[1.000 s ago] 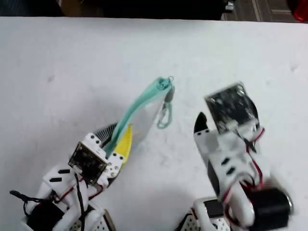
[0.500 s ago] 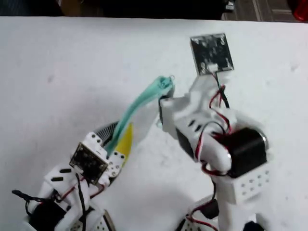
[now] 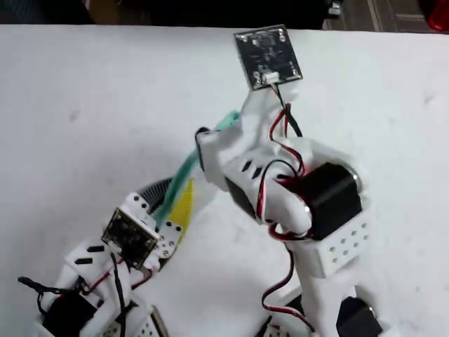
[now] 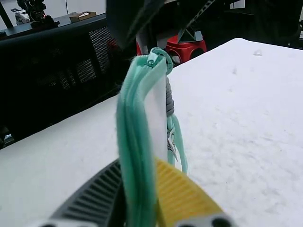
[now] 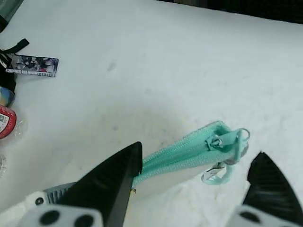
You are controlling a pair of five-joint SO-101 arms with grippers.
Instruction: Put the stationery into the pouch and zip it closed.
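Right wrist view, right hand (image 5: 198, 153) spread wide above pouch (image 5: 182, 152) zipper end, left hand (image 4: 142, 208) clamped on opposite end

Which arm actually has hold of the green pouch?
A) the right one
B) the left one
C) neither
B: the left arm's fingers are clamped on one end of the pouch, while the right arm's fingers stand open on either side of its zipper pull.

One pouch (image 3: 182, 170) is resting on one table (image 3: 84, 84); two grippers, the left gripper (image 4: 139, 201) and the right gripper (image 5: 196, 158), are hanging at the pouch.
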